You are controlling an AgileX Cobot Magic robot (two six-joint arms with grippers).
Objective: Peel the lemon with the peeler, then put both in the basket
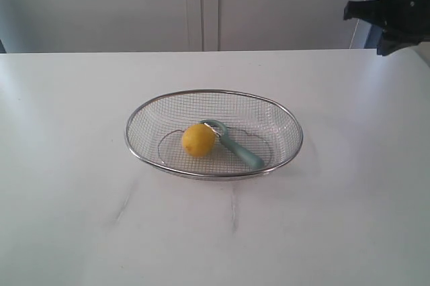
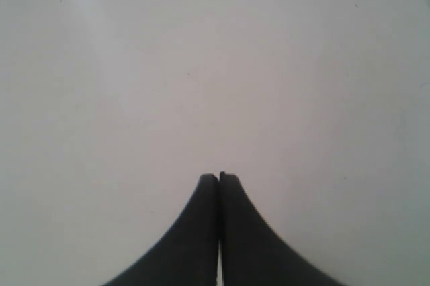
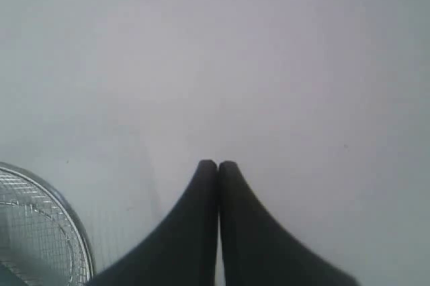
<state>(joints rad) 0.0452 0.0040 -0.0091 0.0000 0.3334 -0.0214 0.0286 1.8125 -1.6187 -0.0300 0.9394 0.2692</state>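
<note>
A silver wire-mesh basket (image 1: 138,148) sits in the middle of the white table. Inside it lies a round yellow lemon (image 1: 199,139), and the teal-handled peeler (image 1: 240,150) rests right beside it, its metal head touching the fruit. My left gripper (image 2: 219,177) is shut with nothing in it, over bare table; it does not show in the exterior view. My right gripper (image 3: 218,164) is also shut and empty, with the basket's rim (image 3: 75,231) at the corner of its view. Part of the right arm (image 1: 396,11) shows at the far right, well away from the basket.
The white tabletop (image 1: 80,219) spreads all round the basket. Pale cabinet doors (image 1: 201,4) stand behind the table's far edge.
</note>
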